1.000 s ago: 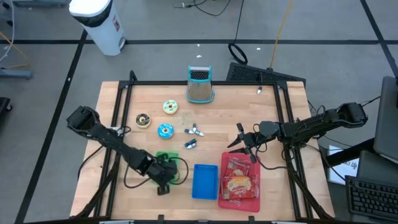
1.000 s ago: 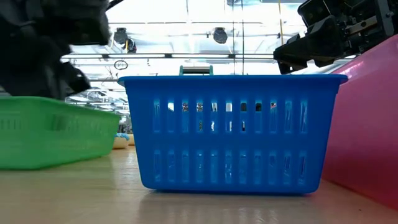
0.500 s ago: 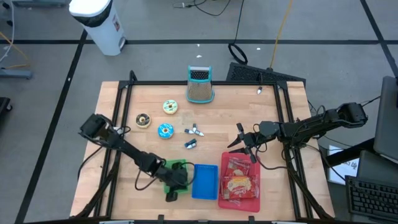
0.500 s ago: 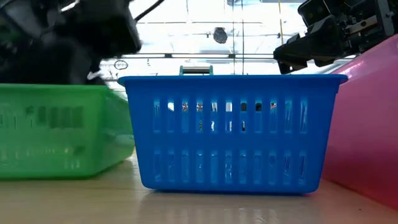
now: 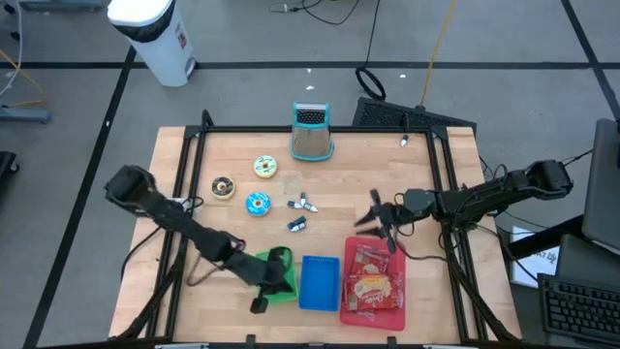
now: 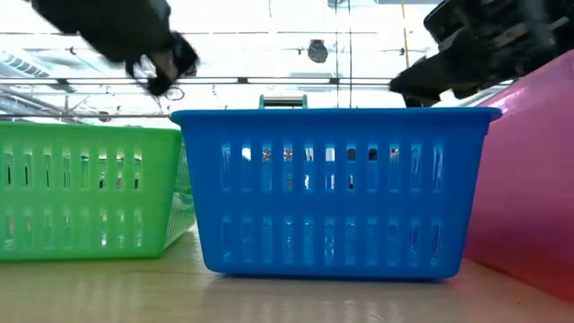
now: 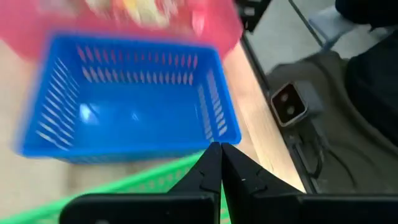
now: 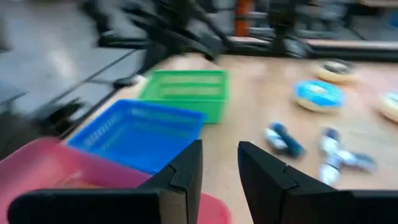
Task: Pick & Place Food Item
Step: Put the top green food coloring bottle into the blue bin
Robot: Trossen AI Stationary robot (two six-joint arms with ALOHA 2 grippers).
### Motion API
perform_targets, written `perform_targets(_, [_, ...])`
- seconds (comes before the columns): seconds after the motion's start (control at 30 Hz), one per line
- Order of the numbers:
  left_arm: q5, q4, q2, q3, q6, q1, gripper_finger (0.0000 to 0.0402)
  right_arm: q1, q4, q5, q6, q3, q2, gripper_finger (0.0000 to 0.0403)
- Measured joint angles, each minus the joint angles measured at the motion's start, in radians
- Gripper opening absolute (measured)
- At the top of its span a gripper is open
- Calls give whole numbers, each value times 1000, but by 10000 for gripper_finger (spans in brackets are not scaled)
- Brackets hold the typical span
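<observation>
Three baskets, green (image 5: 278, 274), blue (image 5: 319, 282) and pink (image 5: 372, 283), sit together, ready for food. Our left gripper (image 5: 260, 302) is pinched shut, empty. Our right gripper (image 5: 374, 215) waits part open. Donuts (image 5: 257, 203) lie apart.

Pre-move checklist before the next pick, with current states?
1. Left gripper empty: ok, fingers shut on nothing, above the green basket.
2. Right gripper free: ok, fingers parted with nothing between them, near the far end of the red basket.
3. Blue basket empty and ready: ok, standing between green and red.
4. Green basket settled: ok, flat on the table, close beside the blue one; whether they touch, cannot tell.
5. Food reachable: ok, three donuts and two small groups of dark-and-white pieces lie loose mid-table, apart from each other.
6. Red basket contents: ok, packets already inside.
</observation>
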Motion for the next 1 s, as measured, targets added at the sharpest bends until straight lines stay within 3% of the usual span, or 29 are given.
perform_targets(0.2, [-279,-261,-237,0,72,-31,5,-91,-183,590,116,1,-50,93])
perform_targets(0.3, [-446,-409,-338,-6,48,-32,5,-182,-353,731,164,36,-53,105])
perform_targets(0.47, [-611,-444,-502,-104,2,-9,10,-391,-609,673,273,121,-32,150])
perform_targets(0.6, [-604,-446,-603,-222,-76,82,44,-581,-638,587,287,152,-15,196])
perform_targets(0.73, [-531,-432,-680,-324,-142,202,105,-767,-618,475,311,160,14,223])
perform_targets(0.83, [-500,-432,-710,-376,-108,287,152,-871,-598,412,314,160,61,228])
perform_targets(1.0, [-483,-405,-717,-411,-39,404,209,-973,-577,412,312,160,159,219])
